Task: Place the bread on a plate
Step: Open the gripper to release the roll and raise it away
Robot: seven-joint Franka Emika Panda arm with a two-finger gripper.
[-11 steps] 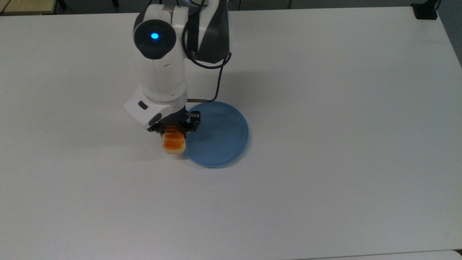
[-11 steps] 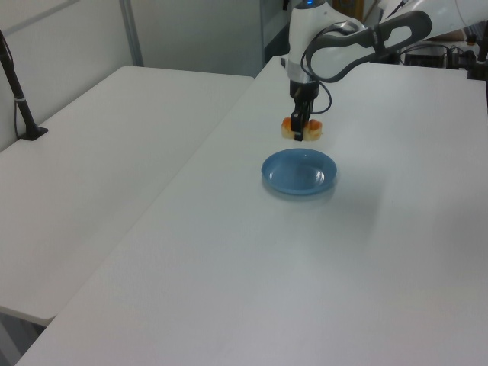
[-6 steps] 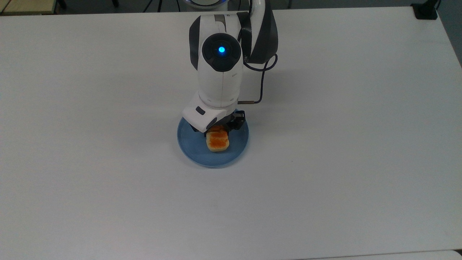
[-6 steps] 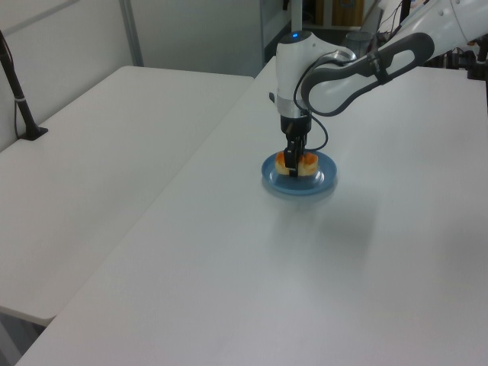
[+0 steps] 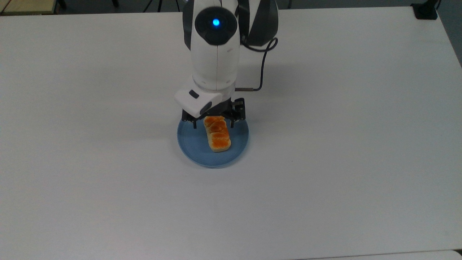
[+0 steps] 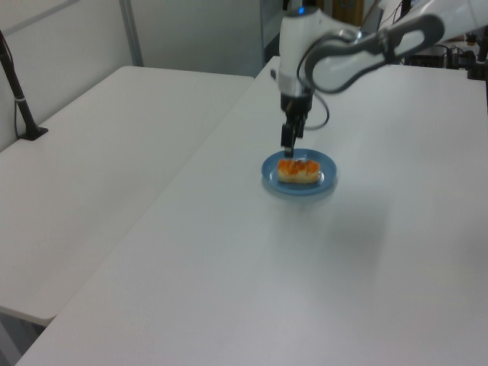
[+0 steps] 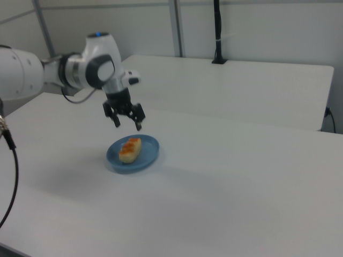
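- Hanging above the plate [image 5: 236, 142] [image 6: 329, 165] [image 7: 153, 155], my gripper [image 5: 213, 121] [image 6: 287, 139] [image 7: 127, 119] holds nothing; its two fingers are spread apart with air between them, clearest in the right view, where both dark tips point down and stand clear of everything
- Below my fingertips lies the bread [image 5: 217, 133] [image 6: 298, 170] [image 7: 130, 149]; it rests flat inside the plate, glazed orange-brown bumps upward, pale sides showing; in the top view its far end sits under and between my fingers while its near end reaches past them toward the top view's bottom edge
- In the left view the loaf lies just under and to the left view's right of my fingers, with a gap between tip and crust; in the right view it sits beneath me and slightly toward the right view's bottom, not touched by either finger
- The plate is light blue, round and shallow, on the white table [image 5: 343, 162] [image 6: 267, 290] [image 7: 241, 203]; the bread runs roughly across its middle and stays within the rim on all sides
- My arm [image 5: 216, 54] [image 6: 358, 49] [image 7: 59, 69] reaches in from behind me, white with dark joints and a blue light on the wrist housing; a dark cable [image 5: 265, 68] loops beside it
- Beyond me in the left and right views stands a second white table [image 6: 99, 145] [image 7: 241, 80], well apart from the plate
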